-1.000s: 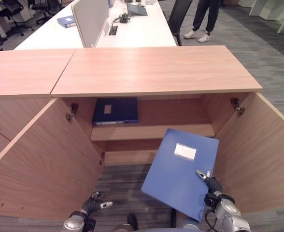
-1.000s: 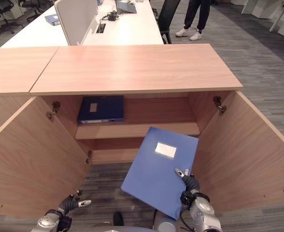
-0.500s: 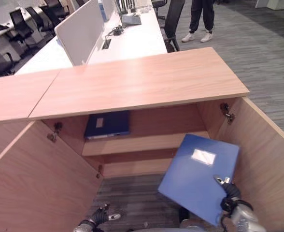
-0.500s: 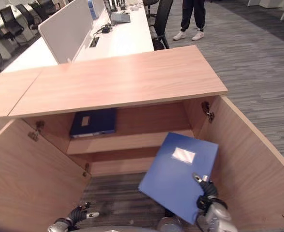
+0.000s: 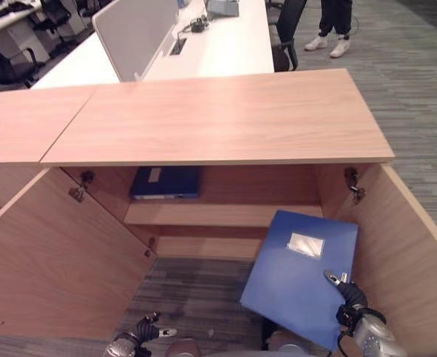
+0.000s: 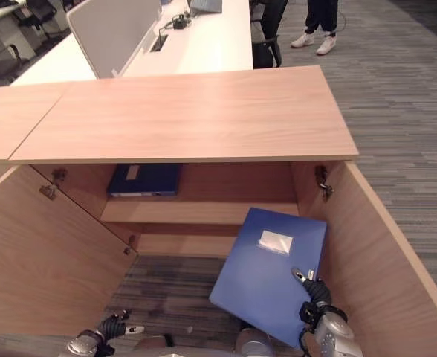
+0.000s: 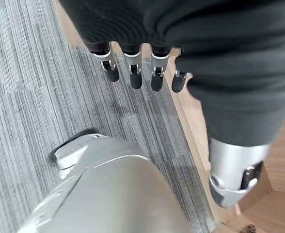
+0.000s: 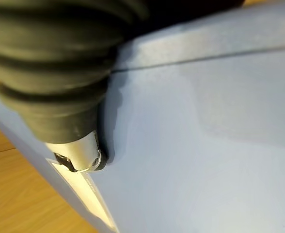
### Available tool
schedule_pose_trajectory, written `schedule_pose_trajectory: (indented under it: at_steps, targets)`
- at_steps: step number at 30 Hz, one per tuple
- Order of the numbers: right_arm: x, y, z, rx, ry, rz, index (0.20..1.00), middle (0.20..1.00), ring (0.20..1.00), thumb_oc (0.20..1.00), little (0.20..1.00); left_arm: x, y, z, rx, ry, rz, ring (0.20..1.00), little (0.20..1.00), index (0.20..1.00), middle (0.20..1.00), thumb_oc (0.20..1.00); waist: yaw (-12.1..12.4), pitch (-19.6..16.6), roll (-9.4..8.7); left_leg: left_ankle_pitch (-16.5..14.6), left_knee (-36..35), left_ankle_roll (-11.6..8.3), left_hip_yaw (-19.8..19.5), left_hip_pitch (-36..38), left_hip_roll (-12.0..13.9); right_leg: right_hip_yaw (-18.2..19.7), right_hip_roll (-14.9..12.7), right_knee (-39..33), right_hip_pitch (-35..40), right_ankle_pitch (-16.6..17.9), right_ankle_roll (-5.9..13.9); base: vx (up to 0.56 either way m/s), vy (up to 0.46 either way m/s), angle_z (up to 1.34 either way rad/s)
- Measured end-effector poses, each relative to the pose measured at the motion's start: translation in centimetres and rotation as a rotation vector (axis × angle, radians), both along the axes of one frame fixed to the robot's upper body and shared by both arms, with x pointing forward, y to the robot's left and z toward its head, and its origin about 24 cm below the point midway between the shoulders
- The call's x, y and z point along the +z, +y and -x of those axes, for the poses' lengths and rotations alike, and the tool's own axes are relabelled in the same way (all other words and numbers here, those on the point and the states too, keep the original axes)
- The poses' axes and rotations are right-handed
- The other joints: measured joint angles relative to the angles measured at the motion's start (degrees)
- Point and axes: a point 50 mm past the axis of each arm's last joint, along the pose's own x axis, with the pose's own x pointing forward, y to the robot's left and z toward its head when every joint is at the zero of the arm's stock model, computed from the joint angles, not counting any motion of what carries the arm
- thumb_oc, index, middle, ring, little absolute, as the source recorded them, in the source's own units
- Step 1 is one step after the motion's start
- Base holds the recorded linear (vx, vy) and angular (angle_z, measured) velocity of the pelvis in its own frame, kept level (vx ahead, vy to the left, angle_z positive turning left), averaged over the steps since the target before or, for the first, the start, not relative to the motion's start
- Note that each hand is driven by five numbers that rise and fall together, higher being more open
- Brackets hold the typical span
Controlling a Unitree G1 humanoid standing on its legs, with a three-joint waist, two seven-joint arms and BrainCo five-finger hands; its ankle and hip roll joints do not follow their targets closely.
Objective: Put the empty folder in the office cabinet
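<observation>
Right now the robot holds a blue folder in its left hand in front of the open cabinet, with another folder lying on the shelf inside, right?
Not quite: the right hand holds the blue folder, as the left eye view shows. The left hand hangs empty. The other folder does lie on the cabinet shelf.

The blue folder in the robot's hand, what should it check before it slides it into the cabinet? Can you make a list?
1. Hold on the blue folder: ok, the right hand pinches the middle of its right edge with the thumb on top.
2. Cabinet doors: ok, the left door and right door both stand wide open.
3. Room on the shelf: ok, the dark folder lies at its left end and the right part is bare.
4. Folder lined up with the shelf: not ok, it hangs tilted, below and in front of the shelf.
5. Left hand out of the way: ok, low by the carpet with straight fingers.
6. Folder really empty: cannot tell, it is closed.
</observation>
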Motion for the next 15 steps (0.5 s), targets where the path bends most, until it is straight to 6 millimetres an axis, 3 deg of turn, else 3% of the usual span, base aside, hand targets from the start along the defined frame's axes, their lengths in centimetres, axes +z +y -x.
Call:
schedule_pose_trajectory:
  at_steps: [1,2,3,5,8,10,11,12,15]
  targets:
    - [0.0,0.0,0.0,-0.004,0.001,0.003,0.2,0.2,0.2,0.2,0.2,0.0,-0.3,-0.2,0.0,-0.005,0.008,1.0,1.0,1.0,1.0,1.0,0.01,-0.13,0.78,1.44,-3.26,1.28,2.07,0.43,0.5,-0.15,0.37,-1.49,0.84,-0.87,1.71,0.16,0.093,0.15]
    - [0.2,-0.2,-0.1,-0.012,-0.004,0.011,0.2,0.2,0.2,0.2,0.2,0.0,-0.8,-0.8,-0.004,-0.022,0.016,1.0,1.0,1.0,1.0,1.0,0.54,-0.28,2.71,0.55,-7.42,1.57,2.43,1.42,1.83,-0.25,1.62,4.48,-1.77,-1.65,0.53,0.16,0.119,0.31]
    - [0.1,-0.1,-0.1,-0.023,-0.005,0.004,0.2,0.2,0.2,0.2,0.2,0.4,-0.7,-1.7,-0.014,-0.055,0.012,1.0,1.0,1.0,1.0,1.0,0.22,0.32,2.15,-1.03,-10.14,1.16,2.99,2.72,1.8,-0.46,1.0,5.95,-2.03,-2.42,-1.06,0.17,0.126,0.54]
    - [0.4,-0.4,-0.5,-0.058,-0.027,0.005,0.2,0.2,0.2,0.2,0.2,0.5,-1.6,-2.4,-0.057,-0.069,0.024,1.0,1.0,1.0,1.0,1.0,0.72,0.85,1.63,-2.04,-22.69,1.34,4.23,4.74,1.72,0.19,1.25,3.57,-1.73,-2.24,0.35,0.17,0.108,0.67]
    - [0.8,-0.4,-1.2,-0.068,-0.049,-0.004,0.2,0.2,0.2,0.2,0.2,0.2,-1.9,-1.9,-0.06,-0.049,0.028,1.0,1.0,1.0,1.0,1.0,2.6,1.89,0.98,-2.03,-26.97,1.33,1.78,6.01,1.31,2.44,0.45,2.5,-1.72,-1.02,1.03,0.14,0.091,0.0]
    - [1.4,-0.5,-2.1,-0.047,-0.082,0.012,0.2,0.2,0.2,0.2,0.2,-0.5,-1.9,0.0,-0.054,0.016,0.023,1.0,1.0,1.0,1.0,1.0,3.59,1.73,3.27,-3.3,-26.39,2.62,0.53,7.28,1.22,3.07,0.51,-0.34,-1.25,0.14,2.64,0.19,0.14,-0.43]
    - [1.7,-0.6,-2.4,-0.032,-0.089,0.023,0.2,0.2,0.2,0.2,0.2,-0.8,-2.0,0.7,-0.046,0.031,0.026,1.0,1.0,1.0,1.0,1.0,3.82,1.13,5.13,-6.48,-26.55,4.18,0.48,8.19,1.42,3.48,1.18,-1.79,-1.11,1.35,3.61,0.14,0.131,-0.35]
    - [2.0,-0.5,-2.7,-0.02,-0.103,0.028,0.2,0.2,0.2,0.2,0.2,-0.8,-2.1,0.8,-0.042,0.033,0.026,1.0,1.0,1.0,1.0,1.0,3.82,1.09,6.72,-5.47,-27.29,3.43,0.43,8.63,1.52,3.72,1.42,-3.31,-0.3,2.8,4.21,0.14,0.15,-0.41]
    - [1.0,2.1,-2.8,0.012,-0.089,-0.038,0.2,0.2,0.2,0.2,0.2,-0.7,-0.6,1.7,-0.001,0.042,-0.009,1.0,1.0,1.0,1.0,1.0,4.49,1.16,3.77,-4.3,-28.69,4.08,3.2,10.54,-1.97,5.08,-2.27,-4.97,1.18,3.98,5.85,0.12,0.169,-0.16]
